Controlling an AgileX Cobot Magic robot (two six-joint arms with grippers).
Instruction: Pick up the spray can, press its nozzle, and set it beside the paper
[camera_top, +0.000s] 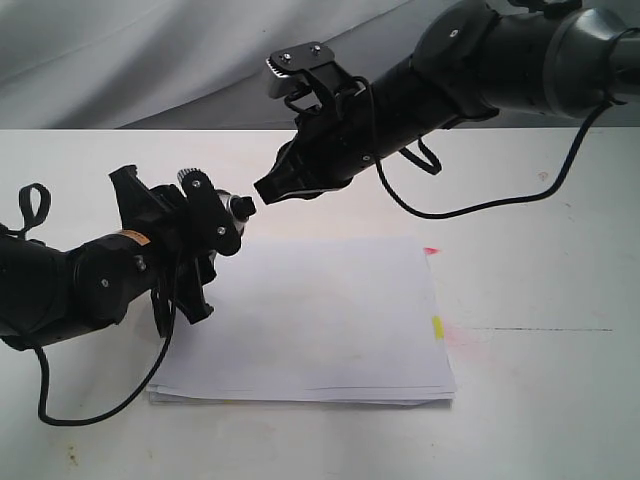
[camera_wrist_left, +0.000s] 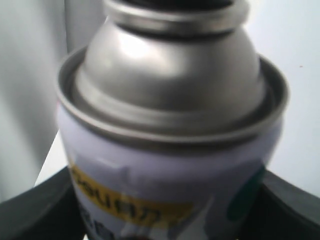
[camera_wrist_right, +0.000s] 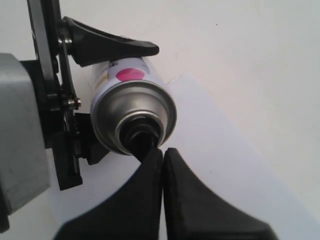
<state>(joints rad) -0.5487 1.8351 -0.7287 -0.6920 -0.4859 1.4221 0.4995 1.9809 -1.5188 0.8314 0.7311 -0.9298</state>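
My left gripper (camera_top: 205, 215) is shut on the spray can (camera_wrist_left: 170, 145), holding it tilted above the table's left side. The can's silver dome (camera_wrist_right: 135, 117) faces the right wrist camera, and a pink dot shows on its white side. Its black nozzle (camera_top: 241, 206) points toward my right gripper (camera_top: 262, 190), which is shut with nothing between its fingers. The closed fingertips (camera_wrist_right: 156, 154) are just short of the nozzle (camera_wrist_right: 141, 136). The paper (camera_top: 310, 320) lies flat below both grippers, with a pink tab (camera_top: 431, 250) and a yellow tab (camera_top: 437, 326) on its right edge.
The white table (camera_top: 540, 400) stretches right of and in front of the paper. A faint pink smear (camera_top: 470, 335) marks the table beside the yellow tab. Black cables (camera_top: 470, 205) hang from both arms. A grey cloth backdrop (camera_top: 150, 50) hangs behind.
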